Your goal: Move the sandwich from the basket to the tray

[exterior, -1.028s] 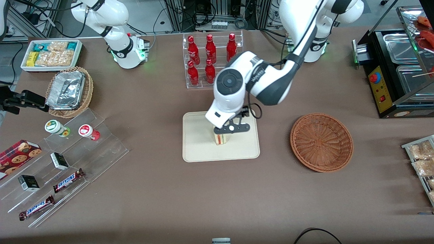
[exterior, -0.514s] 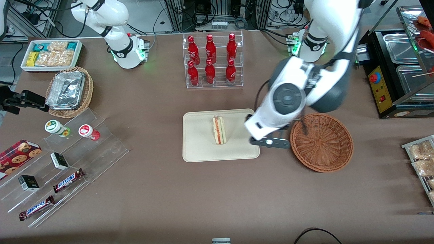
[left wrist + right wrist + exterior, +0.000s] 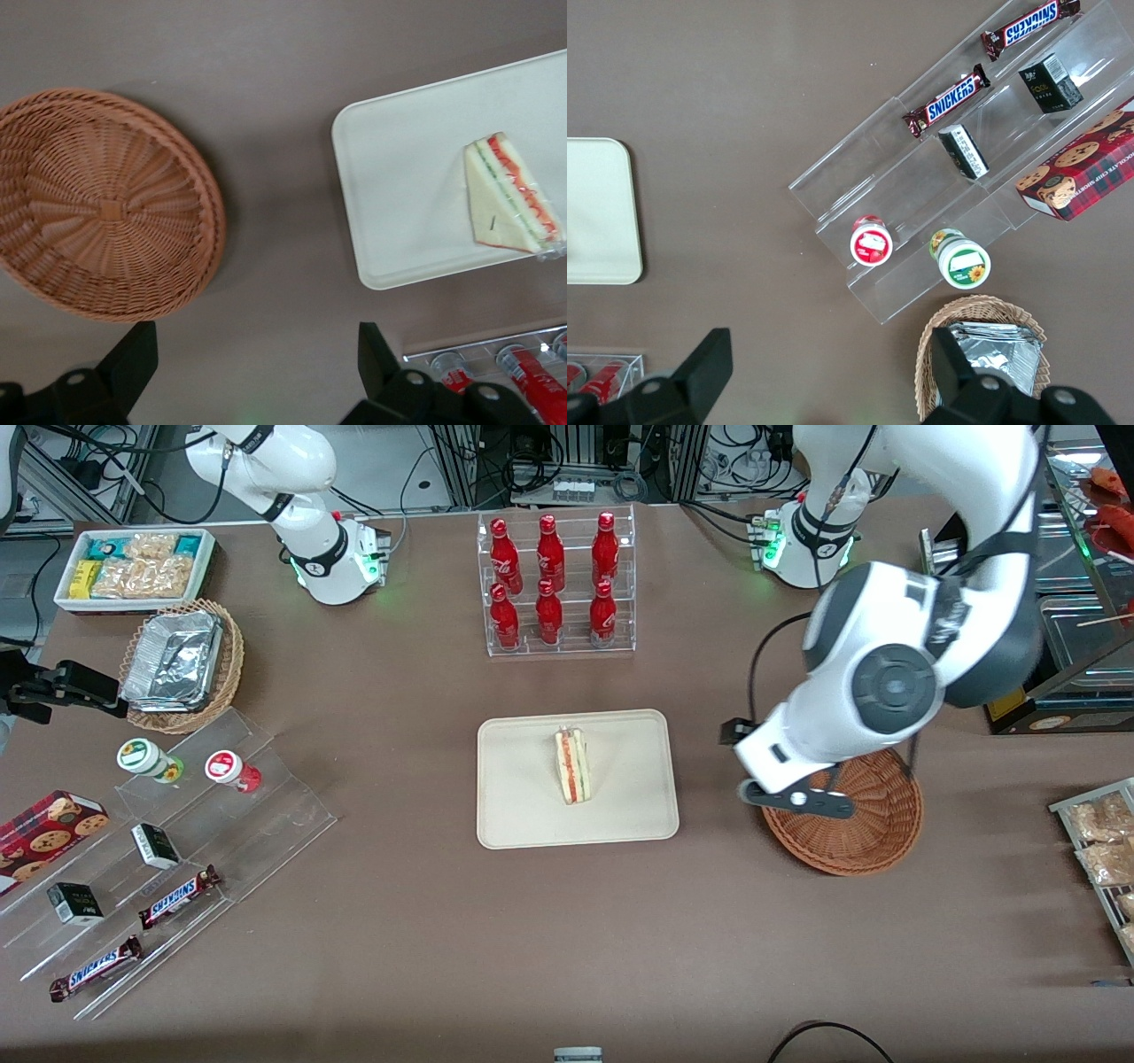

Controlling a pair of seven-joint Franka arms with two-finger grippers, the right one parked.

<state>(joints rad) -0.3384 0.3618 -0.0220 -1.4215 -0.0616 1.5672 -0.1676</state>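
Both fingers of the gripper (image 3: 252, 376) stand wide apart w/ nothing between, over bare table between basket (image 3: 864, 833) & tray (image 3: 523, 824). Sandwich (image 3: 572, 765) sits mid-frame on tray, on edge; prob light, soft, squashes easily, so pinch gently across bread faces.

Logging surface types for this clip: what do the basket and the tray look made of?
Basket: woven wicker, reddish-brown, strands radiating from its centre.
Tray: looks like matte cream plastic, smooth with a moulded low rim; sandwich on it.
The pincer, open, hovers over the basket's rim.

Hand (image 3: 252, 372) raised, fingers (image 3: 133, 359) apart
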